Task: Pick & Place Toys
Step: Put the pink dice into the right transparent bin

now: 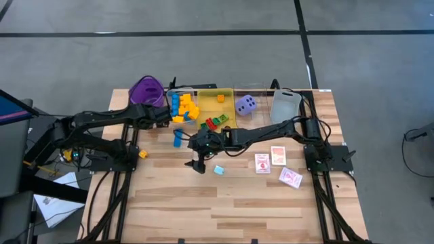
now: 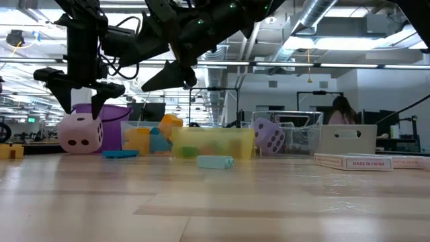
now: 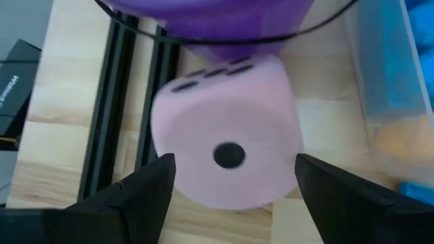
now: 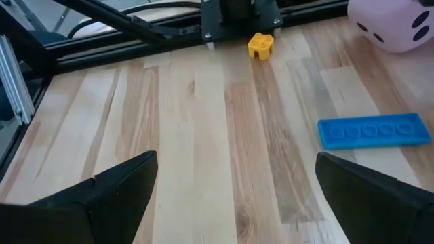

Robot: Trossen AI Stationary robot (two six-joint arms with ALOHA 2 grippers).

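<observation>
1. The pink die (image 3: 224,146) is shown resting on the table (image 1: 237,203) near the far left corner, touching or just beside the purple cup (image 1: 146,89); one dot faces upward.
2. The left end effector (image 3: 230,186) is held above the pink die, its fingers (image 3: 146,190) spread to either side of it and not touching it.
3. The purple die (image 1: 245,104) is seen near the far edge, between the yellow tray (image 1: 227,95) and the grey tray (image 1: 285,105).
4. Yellow, blue, red and green blocks (image 1: 184,108) are piled in and around the clear tray (image 1: 178,93) and the yellow tray.
5. A blue flat block (image 4: 374,130) and a small yellow block (image 4: 260,45) lie apart on the bare wood.
6. The right end effector (image 1: 199,163) is held above the middle of the table, fingers spread wide and holding nothing; a light blue block (image 1: 219,169) lies just beside it.
7. Red-patterned cards (image 1: 278,155) lie toward the right edge.
</observation>
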